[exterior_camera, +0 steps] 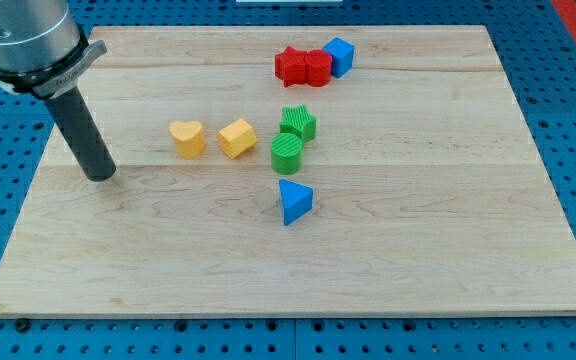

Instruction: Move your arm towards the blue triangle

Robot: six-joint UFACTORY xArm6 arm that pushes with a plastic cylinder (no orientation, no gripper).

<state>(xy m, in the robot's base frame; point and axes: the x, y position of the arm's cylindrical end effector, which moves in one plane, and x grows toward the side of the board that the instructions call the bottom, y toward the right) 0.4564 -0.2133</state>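
My tip [100,175] rests on the counter [448,240], well to the view's left of the blue triangle [294,201]; the end effector shows.

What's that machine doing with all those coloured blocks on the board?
A robot arm ending in a dark rod is meant to move towards the blue triangle. Right now my tip rests on the wooden board at the view's left, well apart from every block. The triangle sits near the middle, just below a green cylinder. Two yellow blocks lie between the tip and the green ones. Nothing is being touched at this moment.
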